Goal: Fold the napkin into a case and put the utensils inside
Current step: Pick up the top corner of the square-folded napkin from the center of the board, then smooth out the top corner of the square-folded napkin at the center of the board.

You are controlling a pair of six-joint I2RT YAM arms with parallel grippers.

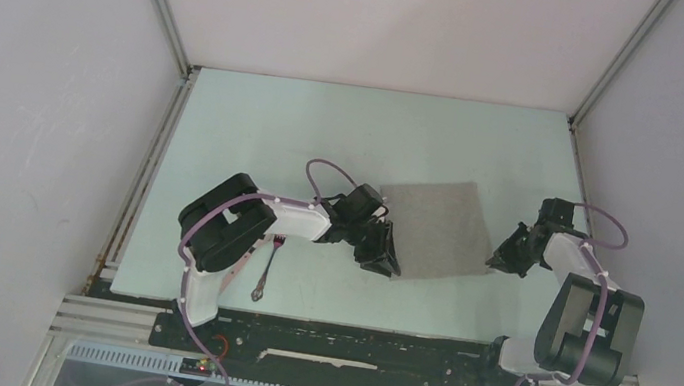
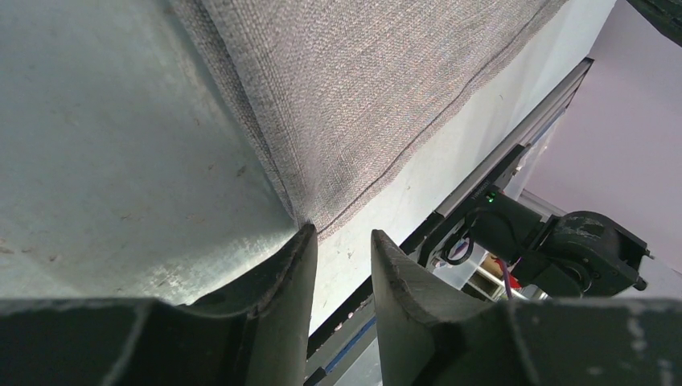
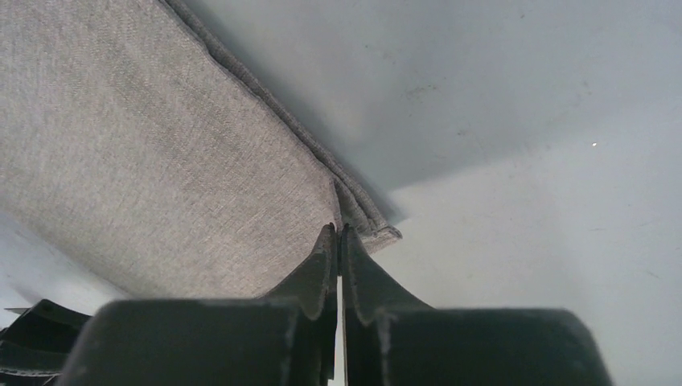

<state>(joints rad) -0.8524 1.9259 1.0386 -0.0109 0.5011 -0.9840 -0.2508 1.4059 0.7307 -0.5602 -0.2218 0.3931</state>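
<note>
The grey napkin (image 1: 434, 231) lies flat and folded on the pale table, also seen in the left wrist view (image 2: 362, 88) and the right wrist view (image 3: 161, 145). My left gripper (image 1: 386, 265) (image 2: 343, 233) is open at the napkin's near left corner. The corner lies just ahead of one fingertip, and nothing sits between the jaws. My right gripper (image 1: 495, 263) (image 3: 338, 229) is shut on the napkin's hem by the near right corner, where the cloth creases at the tips. A slim metal utensil (image 1: 265, 268) lies near the front edge, partly under the left arm.
The pale green table (image 1: 327, 130) is enclosed by white walls with metal rails along both sides. A black rail (image 1: 346, 350) runs along the near edge between the arm bases. The left arm's elbow (image 1: 227, 227) hangs to the left of the utensil.
</note>
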